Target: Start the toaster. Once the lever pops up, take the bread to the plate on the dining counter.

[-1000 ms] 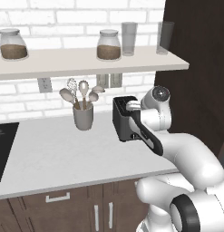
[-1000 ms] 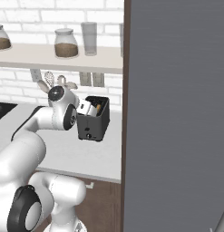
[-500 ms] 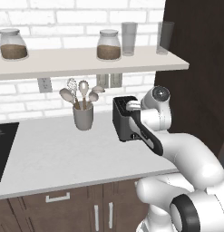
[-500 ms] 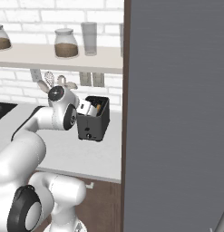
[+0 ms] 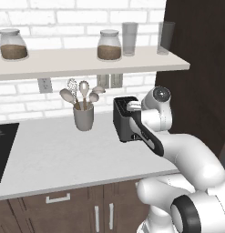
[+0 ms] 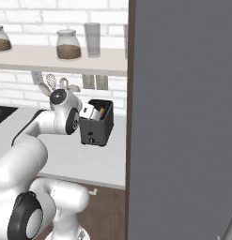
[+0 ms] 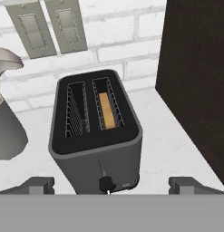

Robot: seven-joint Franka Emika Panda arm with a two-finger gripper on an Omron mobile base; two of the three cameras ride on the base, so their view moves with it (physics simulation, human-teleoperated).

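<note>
Your gripper [image 7: 111, 186] hangs with jaws wide apart, nothing held, just short of the toaster [image 7: 96, 145] on the worktop. Its lever [image 7: 105, 183] sits dead ahead between the fingertips; the bread [image 7: 106, 110] stands in the right-hand slot, long axis running away from you.

Bread [image 7: 107, 111] sunk deep in the right slot of the toaster [image 7: 96, 136], just its top edge visible in the hand view. Toaster's right side covered by the arm in the left base view; its left part covered likewise in the right base view. Grey utensil holder [image 7: 7, 127] cut off at the hand view's left edge. Right half of the right base view blocked by a dark grey panel [image 6: 183, 117].
</note>
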